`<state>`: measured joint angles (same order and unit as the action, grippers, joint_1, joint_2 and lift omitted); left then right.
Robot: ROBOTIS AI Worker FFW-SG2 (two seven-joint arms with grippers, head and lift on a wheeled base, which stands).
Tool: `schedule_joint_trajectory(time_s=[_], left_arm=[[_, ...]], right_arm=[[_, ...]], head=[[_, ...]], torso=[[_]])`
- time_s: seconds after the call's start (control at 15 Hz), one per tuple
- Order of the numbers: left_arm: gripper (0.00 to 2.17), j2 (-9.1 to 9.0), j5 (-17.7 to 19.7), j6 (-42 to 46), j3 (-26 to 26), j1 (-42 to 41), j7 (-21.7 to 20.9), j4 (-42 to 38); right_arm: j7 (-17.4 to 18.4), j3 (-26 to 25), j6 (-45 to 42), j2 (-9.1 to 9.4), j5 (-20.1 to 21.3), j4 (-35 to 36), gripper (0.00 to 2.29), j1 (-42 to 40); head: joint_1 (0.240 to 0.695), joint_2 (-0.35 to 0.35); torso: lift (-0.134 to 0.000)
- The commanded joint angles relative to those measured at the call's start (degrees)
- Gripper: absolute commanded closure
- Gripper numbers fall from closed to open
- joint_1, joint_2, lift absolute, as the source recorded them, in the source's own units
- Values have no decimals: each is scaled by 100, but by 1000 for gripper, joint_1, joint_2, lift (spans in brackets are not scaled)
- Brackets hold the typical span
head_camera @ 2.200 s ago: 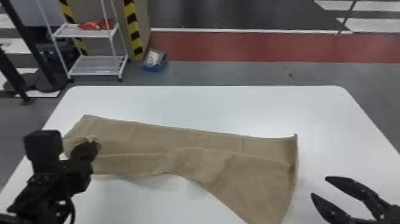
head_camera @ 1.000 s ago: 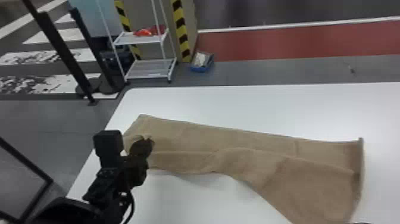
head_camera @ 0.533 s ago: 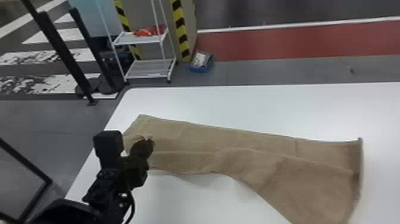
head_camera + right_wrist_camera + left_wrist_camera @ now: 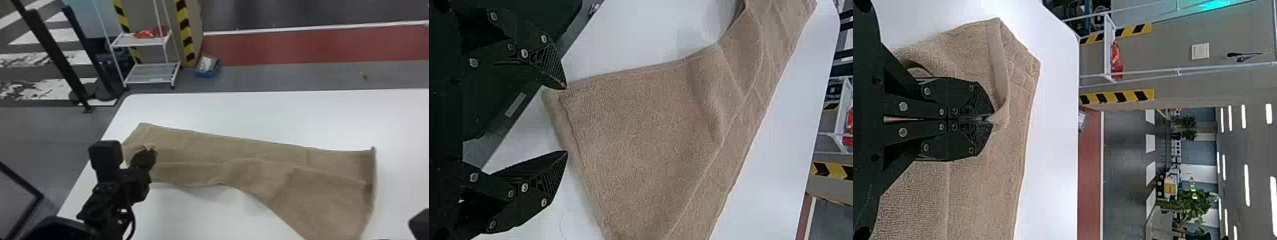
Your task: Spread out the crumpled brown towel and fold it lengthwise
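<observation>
Across the white table (image 4: 287,111), the towel (image 4: 207,146) roughly parallels the far edge, left gripper (image 4: 992,119) pinching its left end, right gripper (image 4: 567,120) spread beside its near corner

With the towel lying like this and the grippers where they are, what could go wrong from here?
The left gripper is shut on a small pinch of the brown towel, so the cloth might slip out under a pull. The right gripper's fingers stand open at the near right corner and may catch too little cloth. The ridge running lengthwise could get trapped as a crease.
</observation>
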<state>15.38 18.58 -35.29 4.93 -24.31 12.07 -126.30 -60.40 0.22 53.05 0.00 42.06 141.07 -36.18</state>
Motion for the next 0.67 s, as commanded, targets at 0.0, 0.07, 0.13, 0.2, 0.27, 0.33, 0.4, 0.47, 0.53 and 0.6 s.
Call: schedule_joint_trajectory(time_s=[0.0,0.07,0.13,0.2,0.27,0.33,0.4,0.47,0.53,0.6], left_arm=[[1362,-9,-3,0,-1,-13,6,-18],[1362,0,-3,0,-1,-22,6,-27],[1362,0,-3,0,-1,-39,6,-36],[1362,0,-3,0,8,-48,6,-44],[1362,0,-3,0,8,-66,6,-44],[1362,0,-3,0,16,-74,6,-62],[1362,0,-3,0,16,-74,6,-71],[1362,0,-3,0,8,-74,6,-79],[1362,0,-3,0,8,-74,6,-88],[1362,0,-3,0,8,-83,6,-88]], right_arm=[[-7,49,105,5,-137,-45,508,32],[-7,49,140,5,-146,-80,508,58],[2,49,175,5,-102,-133,532,76],[2,49,281,5,-93,-177,566,120],[-7,49,316,5,-137,-220,569,137],[2,49,333,0,-119,-264,569,155],[-7,66,351,0,-110,-317,569,181],[-7,101,404,-18,-110,-335,569,199],[-7,137,421,-26,-110,-335,569,217],[-7,154,474,-26,-110,-335,569,243]], head=[[695,183],[695,188],[695,193],[695,198],[695,197],[695,196],[695,196],[695,196],[695,198],[695,199]], torso=[[-124],[-124],[-124],[-124],[-124],[-124],[-124],[-124],[-124],[-124]])
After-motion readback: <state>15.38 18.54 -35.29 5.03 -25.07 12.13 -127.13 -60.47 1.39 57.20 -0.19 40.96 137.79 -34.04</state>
